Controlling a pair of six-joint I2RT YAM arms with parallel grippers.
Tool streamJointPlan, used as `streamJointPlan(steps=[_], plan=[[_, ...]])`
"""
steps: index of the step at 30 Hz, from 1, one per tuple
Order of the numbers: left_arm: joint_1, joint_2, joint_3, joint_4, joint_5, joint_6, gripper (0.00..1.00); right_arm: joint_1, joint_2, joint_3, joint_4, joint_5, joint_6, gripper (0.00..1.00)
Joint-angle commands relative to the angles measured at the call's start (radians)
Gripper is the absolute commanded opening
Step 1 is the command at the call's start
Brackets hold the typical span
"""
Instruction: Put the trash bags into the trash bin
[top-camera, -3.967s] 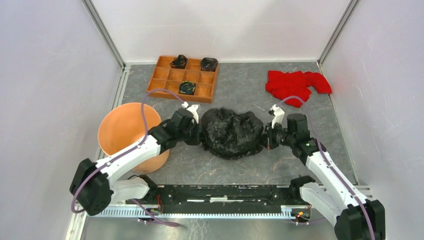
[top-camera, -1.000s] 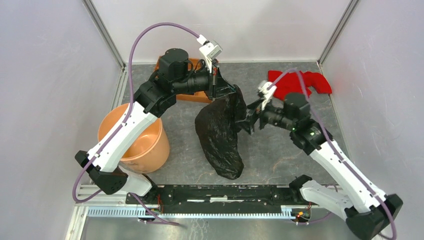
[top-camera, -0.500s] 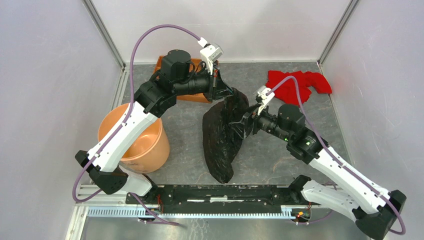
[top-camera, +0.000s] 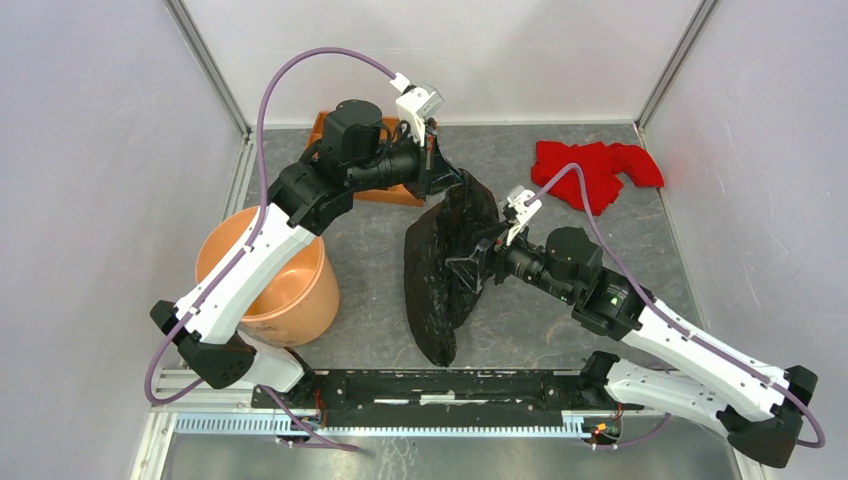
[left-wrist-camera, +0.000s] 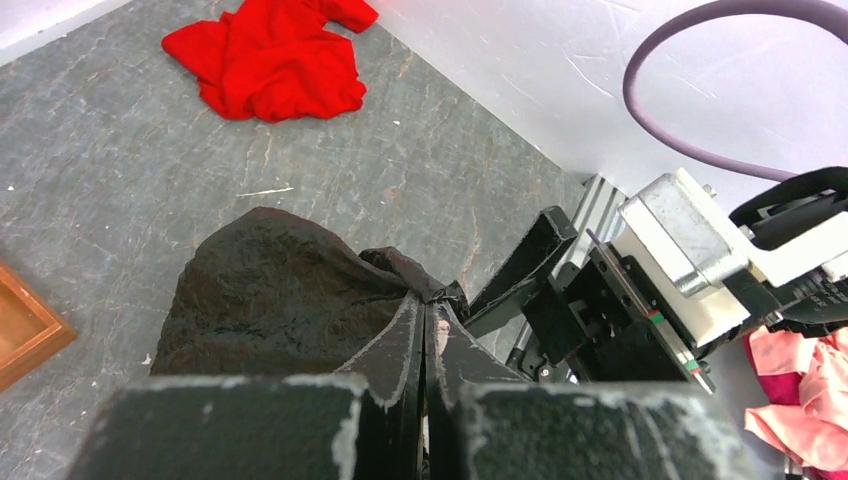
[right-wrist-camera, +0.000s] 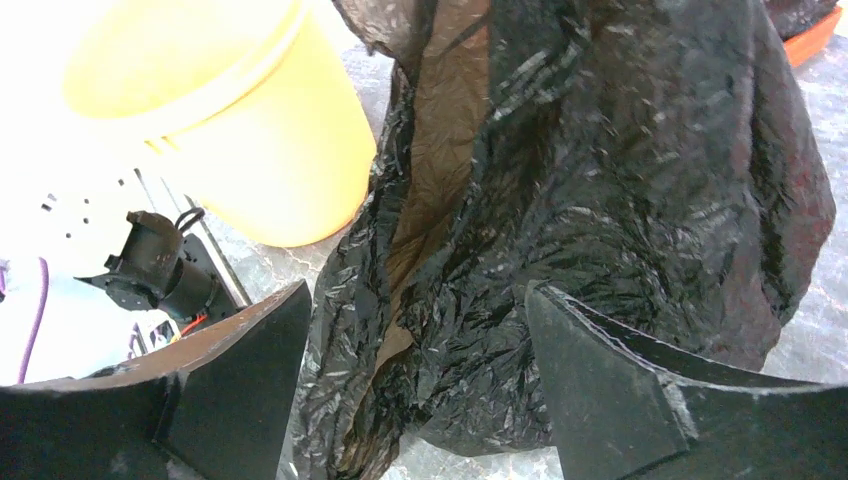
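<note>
A black crinkly trash bag (top-camera: 440, 280) hangs long and narrow over the table. My left gripper (top-camera: 457, 183) is raised at the back and shut on the bag's gathered top edge (left-wrist-camera: 432, 298). My right gripper (top-camera: 468, 267) stands open at the bag's right side, about halfway down. In the right wrist view the film (right-wrist-camera: 600, 200) fills the space between its two spread fingers (right-wrist-camera: 240, 370); the pads are not pressed on it. The peach-orange trash bin (top-camera: 262, 275) stands upright to the left of the bag, with nothing showing inside.
A red cloth (top-camera: 595, 170) lies at the back right. A wooden compartment tray (top-camera: 392, 192) sits at the back, mostly hidden behind my left arm. Enclosure walls stand on both sides and behind. The arm-base rail (top-camera: 450, 385) runs along the near edge.
The bag lay bunched on the table between both grippers; my left gripper has since lifted it. In the last second my right gripper moved left and lower along the hanging bag, jaws open.
</note>
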Motion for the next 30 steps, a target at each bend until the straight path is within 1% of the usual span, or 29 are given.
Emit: streamJointPlan(steps=[1,3,4,5,6,8,11,13,15,17,22,24,26,27,29,30], plan=[[-0.004,-0.004,0.027,0.006,-0.023,0.024,0.02,0.006,-0.004,-0.026,0.002,0.099,0.030,0.75],[-0.004,-0.006,0.028,0.005,-0.024,0.025,0.02,0.006,0.013,-0.034,0.004,0.138,0.047,0.54],[-0.004,-0.010,0.027,0.006,-0.024,0.025,0.02,0.006,0.018,-0.041,0.028,0.123,0.052,0.54],[-0.004,-0.011,0.026,0.006,-0.027,0.023,0.02,0.006,0.026,-0.051,0.062,0.088,0.056,0.56],[-0.004,-0.013,0.027,0.006,-0.027,0.023,0.02,0.009,0.036,-0.064,0.110,0.022,0.064,0.65],[-0.004,-0.013,0.030,0.006,-0.027,0.023,0.02,0.026,0.062,-0.074,0.175,-0.049,0.073,0.77],[-0.004,-0.009,0.035,0.006,-0.025,0.024,0.02,0.052,0.073,-0.080,0.191,-0.040,0.071,0.86],[-0.004,-0.007,0.034,0.006,-0.023,0.020,0.02,0.057,0.059,-0.117,0.234,-0.022,0.092,0.97],[-0.004,-0.007,0.032,0.009,-0.009,0.009,0.02,0.057,0.061,-0.158,0.293,0.005,0.104,0.98],[-0.004,-0.009,0.035,0.015,0.010,-0.002,0.02,0.057,0.095,-0.165,0.294,0.045,0.122,0.98],[-0.004,-0.023,0.029,0.018,-0.017,-0.013,0.02,0.074,0.146,-0.194,0.383,0.025,0.168,0.98],[-0.004,-0.028,0.025,0.021,-0.029,-0.018,0.02,0.084,0.162,-0.185,0.378,0.081,0.159,0.93],[-0.004,-0.036,0.010,0.035,-0.037,-0.029,0.02,0.086,0.171,-0.186,0.369,0.146,0.156,0.81],[-0.004,-0.041,0.002,0.041,-0.043,-0.034,0.02,0.084,0.169,-0.180,0.356,0.187,0.152,0.71],[-0.004,-0.056,-0.015,0.055,-0.072,-0.048,0.02,0.084,0.157,-0.169,0.339,0.265,0.144,0.47],[-0.004,-0.071,-0.027,0.065,-0.091,-0.058,0.02,0.084,0.147,-0.165,0.340,0.298,0.141,0.37]])
